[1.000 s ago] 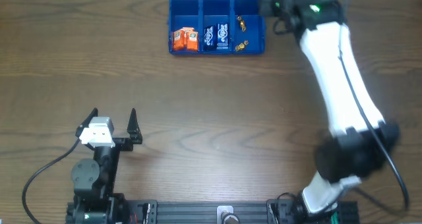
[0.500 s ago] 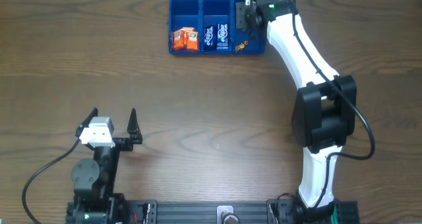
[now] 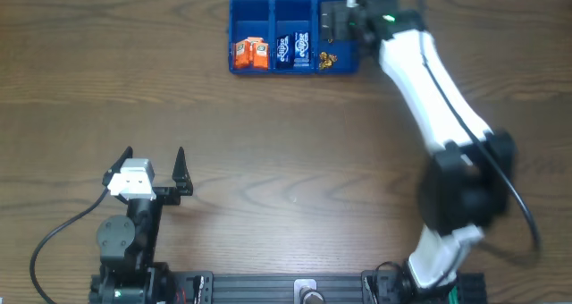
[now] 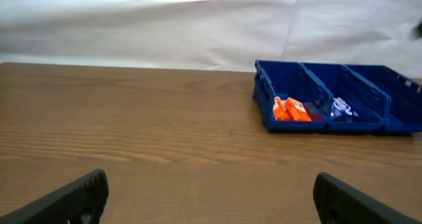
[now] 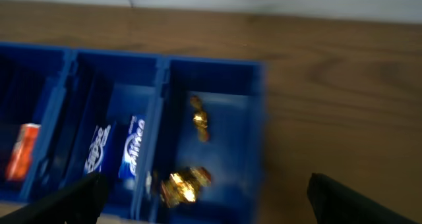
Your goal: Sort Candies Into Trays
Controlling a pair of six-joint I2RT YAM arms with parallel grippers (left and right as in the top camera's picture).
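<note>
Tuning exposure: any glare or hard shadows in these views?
Top view: even light on the table, no glare, no hard shadows. Right wrist view: gold candies glint brightly in the blue tray. Left wrist view: white backdrop bright but even.

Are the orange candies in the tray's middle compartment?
No, the orange candies lie in the blue tray's left-end compartment in the top view, while the middle one holds blue-wrapped candies.

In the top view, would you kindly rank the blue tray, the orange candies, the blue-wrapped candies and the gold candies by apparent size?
1. blue tray
2. orange candies and blue-wrapped candies: they look about alike, so unranked
3. gold candies
</note>
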